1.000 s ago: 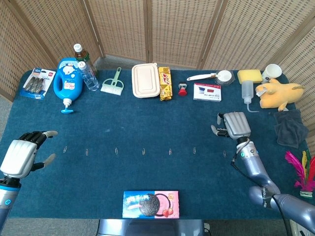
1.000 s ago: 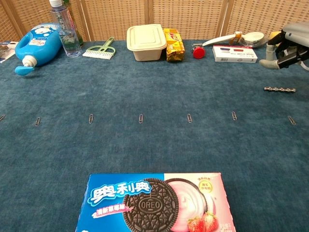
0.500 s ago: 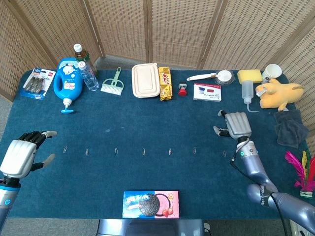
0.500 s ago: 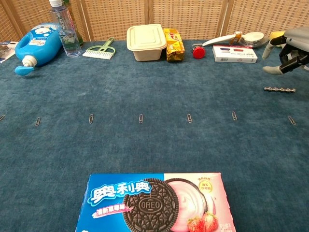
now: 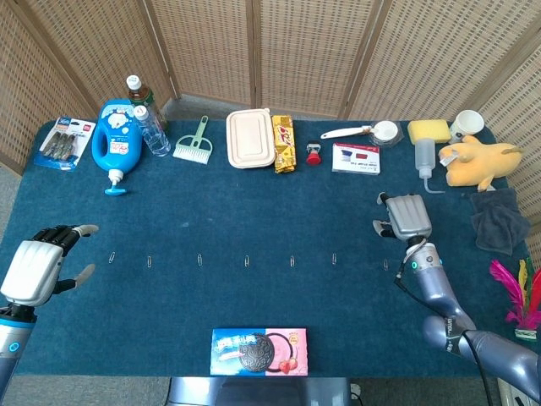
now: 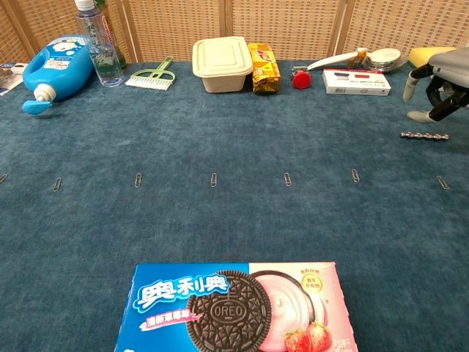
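Note:
My right hand (image 5: 404, 217) hangs over the right side of the blue mat (image 5: 254, 203), fingers pointing down and apart, holding nothing. In the chest view the right hand (image 6: 442, 84) hovers just above and behind a small metal drill bit (image 6: 423, 135) lying on the mat, with its thumb tip close to the mat. My left hand (image 5: 38, 264) floats at the mat's left edge, fingers spread and empty; it shows only in the head view. Nearest to it is the left end of a row of paper clips (image 5: 246, 260).
An Oreo box (image 6: 234, 308) lies at the front edge. Along the back stand a blue detergent bottle (image 5: 116, 139), water bottles (image 5: 150, 127), a green brush (image 5: 194, 142), a lidded box (image 5: 250, 138), a snack pack (image 5: 283, 144), a white carton (image 5: 356, 158), a squeeze bottle (image 5: 424, 161) and a yellow plush (image 5: 478, 162).
My right hand has drifted to the right and sunk lower, its thumb now close to the mat beside the drill bit. The left hand has stayed put.

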Controlling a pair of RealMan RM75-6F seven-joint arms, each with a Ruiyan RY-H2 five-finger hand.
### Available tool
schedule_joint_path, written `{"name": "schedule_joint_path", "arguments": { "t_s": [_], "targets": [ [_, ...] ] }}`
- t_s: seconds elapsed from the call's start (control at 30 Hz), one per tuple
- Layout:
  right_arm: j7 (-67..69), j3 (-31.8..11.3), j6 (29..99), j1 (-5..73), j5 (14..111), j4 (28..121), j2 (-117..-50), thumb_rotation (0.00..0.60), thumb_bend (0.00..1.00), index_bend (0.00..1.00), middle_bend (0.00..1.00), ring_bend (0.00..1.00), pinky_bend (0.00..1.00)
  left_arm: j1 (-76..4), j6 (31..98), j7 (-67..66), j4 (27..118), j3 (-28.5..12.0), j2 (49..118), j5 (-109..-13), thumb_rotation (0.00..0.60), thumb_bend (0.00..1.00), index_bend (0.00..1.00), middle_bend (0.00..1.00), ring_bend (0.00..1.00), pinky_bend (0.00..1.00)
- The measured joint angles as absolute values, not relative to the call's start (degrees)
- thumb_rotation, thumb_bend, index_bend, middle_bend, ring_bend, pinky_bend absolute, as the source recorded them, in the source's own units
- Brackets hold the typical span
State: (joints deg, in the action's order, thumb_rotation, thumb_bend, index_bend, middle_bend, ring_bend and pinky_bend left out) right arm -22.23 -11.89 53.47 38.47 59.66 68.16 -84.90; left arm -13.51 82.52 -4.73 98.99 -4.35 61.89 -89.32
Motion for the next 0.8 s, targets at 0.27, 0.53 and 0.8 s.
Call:
{"name": "schedule_joint_path", "arguments": {
  "t_s": [0.27,0.53,0.8],
  "targets": [
    [-24.01,-11.55,53.52,38.98,59.53,67.72,-85.49,0.481,0.42,0.38,0.75,0.72,0.47,-13.52,82.61,-4.55,98.82,-4.39,61.91,-89.33,0.600,0.42,0.27,0.37,0.33,0.36],
    [-25.76,-11.30,53.21,39.36,58.53,66.90,-86.37,0.482,0.42,0.40,0.75,0.72,0.47,-13.45,82.75,-4.51,98.76,-4.40,61.86,-89.31,0.600,0.42,0.27,0.37,0.33,0.36],
    [-26.03,-11.25,52.89,39.43,57.69,66.10,-87.34,0.486,0.42,0.46,0.76,0.72,0.47,-13.36,82.88,-4.36,98.65,-4.31,61.91,-89.40,0.600,0.42,0.27,0.37,0.33,0.36]
  ]
}}
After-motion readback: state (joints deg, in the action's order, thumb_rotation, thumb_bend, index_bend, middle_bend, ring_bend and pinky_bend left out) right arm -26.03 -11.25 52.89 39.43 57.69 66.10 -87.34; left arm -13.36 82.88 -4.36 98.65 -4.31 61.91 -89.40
